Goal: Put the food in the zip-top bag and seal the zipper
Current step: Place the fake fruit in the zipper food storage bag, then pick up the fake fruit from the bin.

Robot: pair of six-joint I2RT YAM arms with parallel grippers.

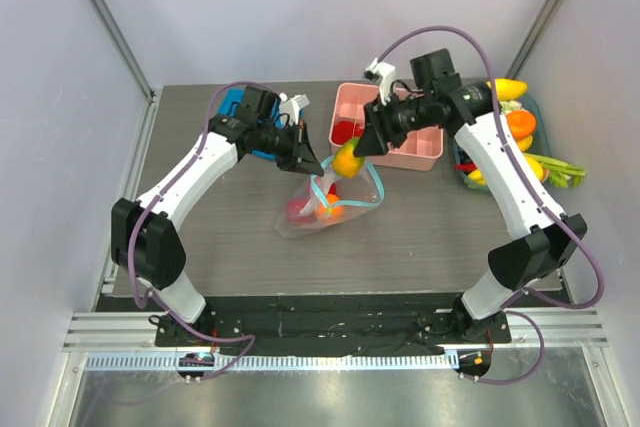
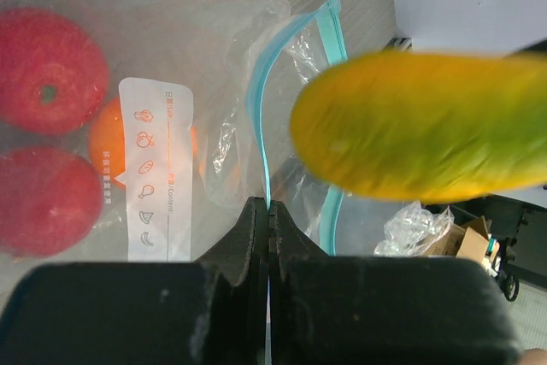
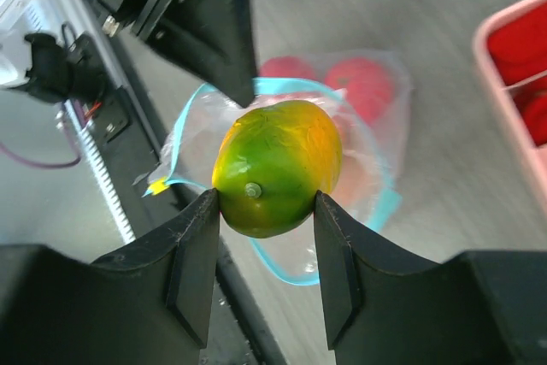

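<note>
The clear zip-top bag [image 1: 320,205] lies mid-table with its mouth held open. Its teal zipper strip [image 2: 261,100] forms a loop. Two red round pieces [image 2: 47,57] and an orange [image 2: 120,138] lie inside, behind the white label [image 2: 158,168]. My left gripper [image 2: 270,208] is shut on the zipper edge and holds the mouth up. My right gripper [image 3: 267,203] is shut on a yellow-green mango [image 3: 278,164] and holds it just above the open mouth [image 1: 348,160]. The bag shows below the mango in the right wrist view [image 3: 376,108].
A pink divided tray [image 1: 420,152] with red pieces stands at the back centre. A teal tray [image 1: 535,107] at the right holds more toy food, orange, yellow and green. A blue object [image 1: 232,102] lies behind the left arm.
</note>
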